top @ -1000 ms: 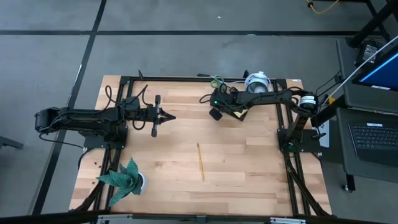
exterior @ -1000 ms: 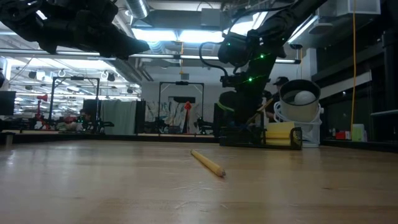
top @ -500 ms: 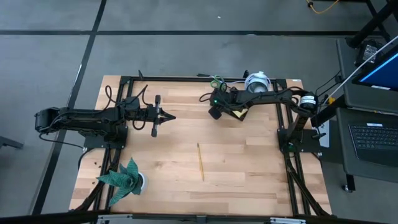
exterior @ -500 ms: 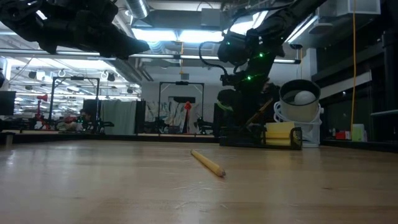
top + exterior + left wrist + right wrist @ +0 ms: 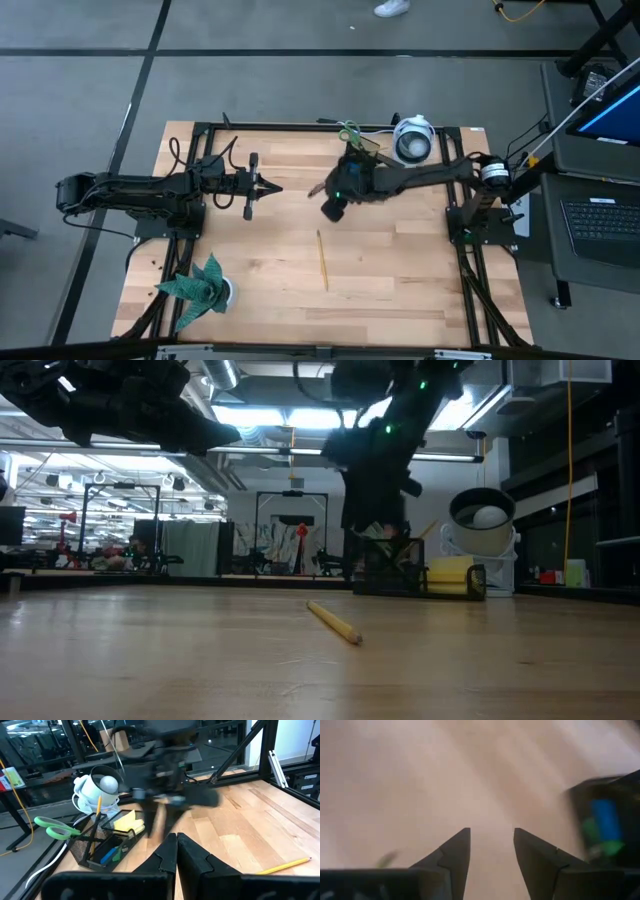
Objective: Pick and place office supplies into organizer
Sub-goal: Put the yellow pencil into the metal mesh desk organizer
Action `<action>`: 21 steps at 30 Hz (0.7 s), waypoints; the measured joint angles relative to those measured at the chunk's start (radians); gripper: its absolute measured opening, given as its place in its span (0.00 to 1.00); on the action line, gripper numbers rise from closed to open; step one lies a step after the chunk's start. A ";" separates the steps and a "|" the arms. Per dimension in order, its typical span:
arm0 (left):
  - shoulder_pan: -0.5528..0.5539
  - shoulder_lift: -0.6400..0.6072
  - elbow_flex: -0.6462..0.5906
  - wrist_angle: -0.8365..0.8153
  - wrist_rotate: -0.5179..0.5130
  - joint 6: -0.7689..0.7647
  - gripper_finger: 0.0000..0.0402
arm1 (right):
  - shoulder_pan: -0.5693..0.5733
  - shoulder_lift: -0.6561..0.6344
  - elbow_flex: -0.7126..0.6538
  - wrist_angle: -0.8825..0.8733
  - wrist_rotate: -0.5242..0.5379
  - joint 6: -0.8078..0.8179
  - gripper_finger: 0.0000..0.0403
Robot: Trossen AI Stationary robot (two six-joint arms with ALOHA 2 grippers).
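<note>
The black mesh organizer (image 5: pixel 95 851) stands at the table's far edge and holds green-handled scissors (image 5: pixel 54 827), a yellow sticky-note pad (image 5: pixel 128 822), an upright pencil (image 5: pixel 97 809), a blue block (image 5: pixel 107 855) and a small green piece (image 5: pixel 123 850). A second yellow pencil (image 5: pixel 322 260) lies flat on the bare wood near the table's middle, also seen as the pencil (image 5: pixel 335 622) in the low view. My right gripper (image 5: pixel 333 206) moves open and empty between organizer and pencil; its fingers (image 5: pixel 454 854) point down at the wood. My left gripper (image 5: pixel 272 187) waits shut on the left, above the table.
A round white camera-like device (image 5: pixel 413 140) stands right of the organizer at the far edge. A green paper plant (image 5: pixel 200 285) sits at the near left corner. Black frame rails (image 5: pixel 300 127) border the table. Bare wood (image 5: pixel 400 270) surrounds the pencil.
My right gripper has left the organizer and swung quickly toward the table's near-left, still moving above the wood short of the lying pencil. The organizer's far side with the scissors now shows from above. The pencil on the table has stayed where it was.
</note>
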 joint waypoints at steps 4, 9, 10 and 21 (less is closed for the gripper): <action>0.000 0.000 0.000 0.000 0.000 0.000 0.01 | 0.102 0.000 0.009 0.005 -0.029 0.117 0.39; 0.000 0.000 0.000 0.000 0.000 -0.001 0.01 | 0.220 0.000 0.009 0.016 -0.049 0.274 0.36; 0.000 0.000 0.000 0.000 0.000 -0.003 0.01 | 0.241 0.000 0.010 0.021 -0.053 0.295 0.34; 0.000 0.000 0.000 0.000 0.000 -0.030 0.01 | 0.366 0.050 0.210 -0.017 -0.051 0.292 0.16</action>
